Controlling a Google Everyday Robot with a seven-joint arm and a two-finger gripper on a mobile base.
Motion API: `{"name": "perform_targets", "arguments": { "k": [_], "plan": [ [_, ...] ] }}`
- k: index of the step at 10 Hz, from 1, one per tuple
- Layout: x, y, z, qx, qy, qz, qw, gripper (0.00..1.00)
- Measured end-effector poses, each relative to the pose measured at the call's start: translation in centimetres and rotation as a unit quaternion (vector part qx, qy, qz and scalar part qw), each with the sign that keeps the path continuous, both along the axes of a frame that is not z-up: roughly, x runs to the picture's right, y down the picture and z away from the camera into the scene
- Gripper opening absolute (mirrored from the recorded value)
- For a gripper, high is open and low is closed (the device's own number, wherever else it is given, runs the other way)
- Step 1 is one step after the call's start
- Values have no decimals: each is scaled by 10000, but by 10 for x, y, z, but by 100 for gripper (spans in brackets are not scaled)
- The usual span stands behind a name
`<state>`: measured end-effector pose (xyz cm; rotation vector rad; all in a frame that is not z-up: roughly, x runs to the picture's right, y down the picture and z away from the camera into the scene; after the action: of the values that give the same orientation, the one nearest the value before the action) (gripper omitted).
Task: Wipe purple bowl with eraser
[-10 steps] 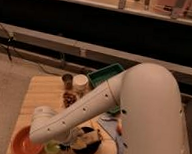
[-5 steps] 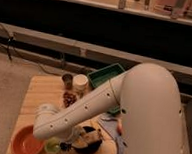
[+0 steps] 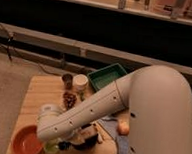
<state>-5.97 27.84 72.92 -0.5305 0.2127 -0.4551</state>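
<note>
The purple bowl [image 3: 86,140] is a small, dark, glossy bowl near the table's front edge, partly covered by my white arm. My gripper [image 3: 68,141] hangs from the wrist at the arm's lower left end. It sits low over the table just left of the purple bowl, between it and the tiny lime-green bowl [image 3: 51,147]. The arm hides most of the gripper. I cannot make out the eraser.
An orange bowl [image 3: 26,140] sits at the front left of the wooden table [image 3: 38,94]. A green tray [image 3: 106,76], a dark cup [image 3: 67,80], a white cup [image 3: 80,83] and a dark red item [image 3: 69,99] stand behind. A yellow fruit [image 3: 123,128] lies on a blue cloth [image 3: 120,143].
My arm's lower end has shifted slightly up and to the right, uncovering a little more of the orange bowl. The purple bowl has shifted slightly left; the other bowls have not moved.
</note>
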Motion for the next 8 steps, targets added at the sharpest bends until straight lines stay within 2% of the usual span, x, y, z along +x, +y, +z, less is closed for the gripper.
{"name": "perform_targets", "arguments": {
  "k": [3, 4, 5, 6, 8],
  "plan": [
    [-5, -5, 1, 341, -651, -225, 9970, 0],
    [-5, -4, 2, 375, -657, -228, 9969, 0],
    [-3, -3, 3, 339, -507, -180, 9980, 0],
    [4, -1, 4, 244, -236, -62, 9994, 0],
    [14, 4, 4, -36, 227, 141, 9996, 0]
  ]
}}
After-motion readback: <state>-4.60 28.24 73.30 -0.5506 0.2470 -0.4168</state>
